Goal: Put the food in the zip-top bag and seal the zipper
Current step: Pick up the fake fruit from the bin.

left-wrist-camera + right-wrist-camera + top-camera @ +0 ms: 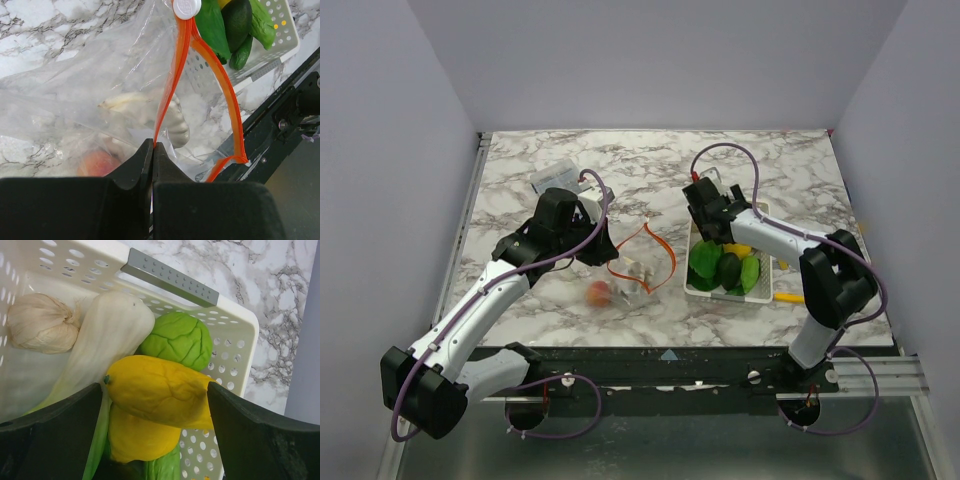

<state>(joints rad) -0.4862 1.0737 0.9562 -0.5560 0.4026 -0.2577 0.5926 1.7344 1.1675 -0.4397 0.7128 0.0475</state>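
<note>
The clear zip-top bag lies at the table's middle with its mouth gaping. My left gripper is shut on the orange-red zipper strip at its near end. A white slider sits at the strip's far end. Inside the bag are a white mushroom and a red-orange fruit. My right gripper is open inside the white basket, one finger on each side of a yellow lemon-like piece. A second yellow piece, green vegetables, a pale vegetable and a garlic-like bulb lie around it.
The basket stands right of the bag and holds dark and light green vegetables. A thin yellow stick lies at its near right. A flat grey-clear packet lies at the back left. The table's front edge is close in front of the bag.
</note>
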